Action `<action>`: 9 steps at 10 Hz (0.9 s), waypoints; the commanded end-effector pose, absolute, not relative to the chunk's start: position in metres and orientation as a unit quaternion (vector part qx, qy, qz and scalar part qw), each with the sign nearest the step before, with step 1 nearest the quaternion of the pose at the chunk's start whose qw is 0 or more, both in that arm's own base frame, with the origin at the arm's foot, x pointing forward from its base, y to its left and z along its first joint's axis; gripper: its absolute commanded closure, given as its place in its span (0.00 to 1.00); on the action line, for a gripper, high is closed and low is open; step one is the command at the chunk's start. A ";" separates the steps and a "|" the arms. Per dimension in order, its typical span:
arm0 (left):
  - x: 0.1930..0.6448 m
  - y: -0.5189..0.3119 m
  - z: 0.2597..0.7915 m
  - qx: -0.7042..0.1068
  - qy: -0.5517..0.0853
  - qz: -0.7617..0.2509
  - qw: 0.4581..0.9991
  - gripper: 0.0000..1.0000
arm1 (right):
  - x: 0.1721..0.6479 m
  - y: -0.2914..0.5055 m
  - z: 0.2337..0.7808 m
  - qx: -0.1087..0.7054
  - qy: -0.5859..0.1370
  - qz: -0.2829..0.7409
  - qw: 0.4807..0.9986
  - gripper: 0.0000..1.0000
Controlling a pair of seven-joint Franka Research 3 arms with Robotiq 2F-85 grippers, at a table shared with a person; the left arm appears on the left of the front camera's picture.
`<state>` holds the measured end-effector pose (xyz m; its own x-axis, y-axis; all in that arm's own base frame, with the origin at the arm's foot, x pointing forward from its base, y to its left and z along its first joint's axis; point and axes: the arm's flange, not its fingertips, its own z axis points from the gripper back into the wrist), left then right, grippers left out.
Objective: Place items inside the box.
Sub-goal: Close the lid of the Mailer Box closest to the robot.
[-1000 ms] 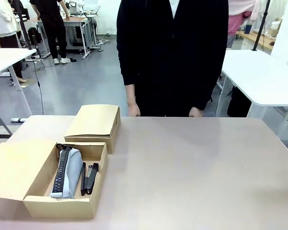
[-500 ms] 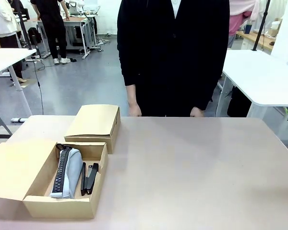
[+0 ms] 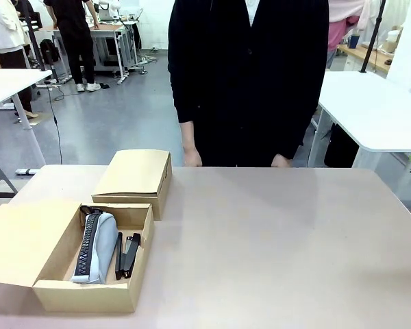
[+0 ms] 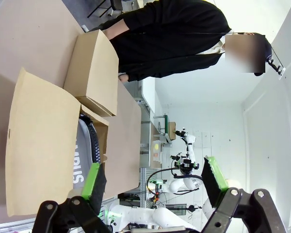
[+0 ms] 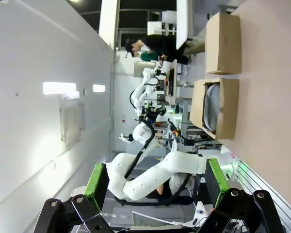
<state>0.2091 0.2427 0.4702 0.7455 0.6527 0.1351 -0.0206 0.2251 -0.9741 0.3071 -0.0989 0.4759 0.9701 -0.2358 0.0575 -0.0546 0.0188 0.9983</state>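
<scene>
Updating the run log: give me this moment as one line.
open box: grey pencil case, black stapler inside | closed box behind | left gripper open | right gripper open

My front camera sits high at the near edge of the table (image 3: 274, 233), facing across it to the person (image 3: 250, 75) at the far edge, with the open box (image 3: 89, 291) close at lower left. My left wrist camera is rolled sideways, looking along its spread fingers (image 4: 94, 180) from just beside the box (image 4: 39, 141), towards the person (image 4: 169, 34). My right wrist camera is also rolled, well apart from the box (image 5: 218, 109), looking past its spread fingers (image 5: 98, 184) across the table (image 5: 271, 73) at my left arm (image 5: 155, 177). All three views share the box.
</scene>
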 end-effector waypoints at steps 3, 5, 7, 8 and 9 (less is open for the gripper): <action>0.204 0.203 0.500 -0.573 -0.372 0.046 0.729 0.00 | 0.305 -0.100 0.477 0.694 -0.105 -0.054 0.711 0.00; 0.212 0.152 0.494 -0.463 -0.452 -0.143 0.749 0.00 | 0.305 -0.100 0.477 0.694 -0.105 -0.054 0.711 0.00; 0.215 0.094 0.457 -0.301 -0.548 -0.321 0.712 0.00 | 0.305 -0.100 0.477 0.694 -0.105 -0.054 0.711 0.00; 0.212 0.080 0.444 -0.269 -0.566 -0.395 0.672 0.00 | 0.305 -0.100 0.477 0.694 -0.105 -0.054 0.711 0.00; 0.210 0.072 0.436 -0.248 -0.582 -0.444 0.634 0.00 | 0.305 -0.100 0.477 0.694 -0.105 -0.054 0.711 0.00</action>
